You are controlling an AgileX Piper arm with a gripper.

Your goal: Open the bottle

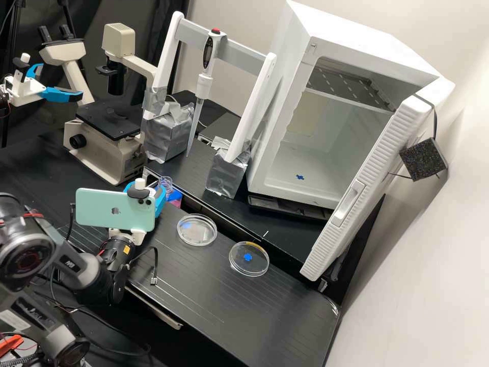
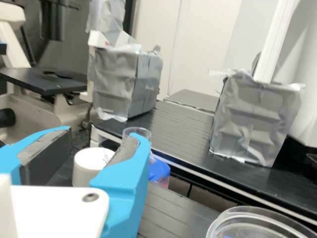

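Gripper [image 1: 149, 184], jaws wide apart; white cap [image 2: 88, 162] visible between them; blue-topped pink container [image 2: 159, 171] nearby

A bare off-white wall [image 1: 423, 270] rises behind the grooved black laboratory bench [image 1: 229, 311], beside dark curtains [image 1: 150, 25]. A raised black platform [image 1: 277, 229] runs along the bench's back.

Two dishes [image 1: 197, 230], a blue-and-pink container [image 1: 175, 198] and a microscope [image 1: 104, 148] sit on the black bench [image 1: 214, 300]. Its raised back [image 1: 254, 224] bears two wrapped blocks [image 1: 167, 133] and an open cabinet [image 1: 285, 92].
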